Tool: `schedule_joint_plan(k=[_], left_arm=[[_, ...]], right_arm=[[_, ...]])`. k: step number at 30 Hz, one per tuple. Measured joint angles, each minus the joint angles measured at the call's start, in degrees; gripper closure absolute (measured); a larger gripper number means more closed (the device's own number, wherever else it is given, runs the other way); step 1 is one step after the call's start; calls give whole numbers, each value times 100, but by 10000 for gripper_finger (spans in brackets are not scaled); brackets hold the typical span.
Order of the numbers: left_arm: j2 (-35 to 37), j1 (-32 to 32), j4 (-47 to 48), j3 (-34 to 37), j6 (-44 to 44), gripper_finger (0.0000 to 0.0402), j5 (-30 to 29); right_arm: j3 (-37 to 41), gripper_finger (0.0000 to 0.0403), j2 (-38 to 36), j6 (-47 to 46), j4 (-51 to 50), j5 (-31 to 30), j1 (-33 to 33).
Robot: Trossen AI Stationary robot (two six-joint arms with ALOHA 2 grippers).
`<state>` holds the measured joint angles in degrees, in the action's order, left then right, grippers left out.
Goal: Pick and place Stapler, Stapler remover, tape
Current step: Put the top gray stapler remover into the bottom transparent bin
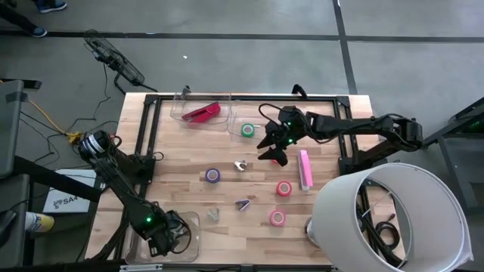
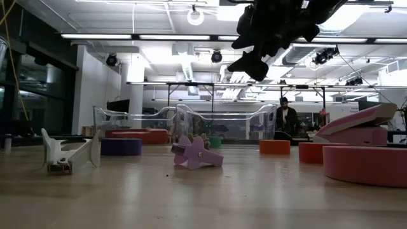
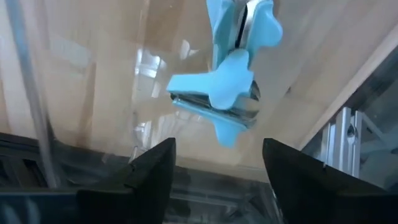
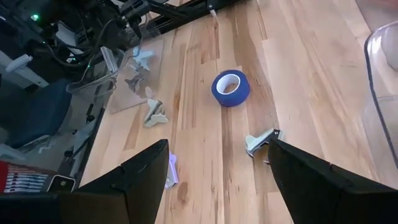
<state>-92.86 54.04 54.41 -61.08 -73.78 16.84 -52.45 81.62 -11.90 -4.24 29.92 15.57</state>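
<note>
Left gripper [image 3: 214, 168] above unlabelled staple remover [image 3: 227, 87]

I found almost no legible text. A white label [image 1: 64, 199] on the floor left of the tabletop [image 1: 181, 155] showed the partial letters "SA"; I could not read the rest.
</note>
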Motion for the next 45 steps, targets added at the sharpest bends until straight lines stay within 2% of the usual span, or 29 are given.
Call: schedule_joint_plan(k=[5,8,13,19,24,31,40,45], left_arm=[[111,-2,125,2,-169,144,461],[407,-41,197,2,-637,143,253],[1131,-41,391,2,-1711,142,-619],[2005,-46,841,2,-2414,142,-1978],[2626,-46,1319,2,-2435,142,-3322],[3324,-46,1844,2,-2182,142,-4651],[3847,-46,2123,2,-1623,142,-5770],[3983,-46,2122,2,-1360,142,-5968]], right_arm=[[0,137,0,146,-12,-110,-10],[0,137,0,597,-27,-489,-102],[0,137,0,1370,-25,-1083,-425],[0,137,104,1451,114,-1886,-791],[0,137,524,1156,524,-2361,-1104],[0,137,1101,428,941,-3185,-1516],[0,137,1845,-209,1490,-4397,-1992],[0,137,2112,-360,1649,-4760,-2105]])
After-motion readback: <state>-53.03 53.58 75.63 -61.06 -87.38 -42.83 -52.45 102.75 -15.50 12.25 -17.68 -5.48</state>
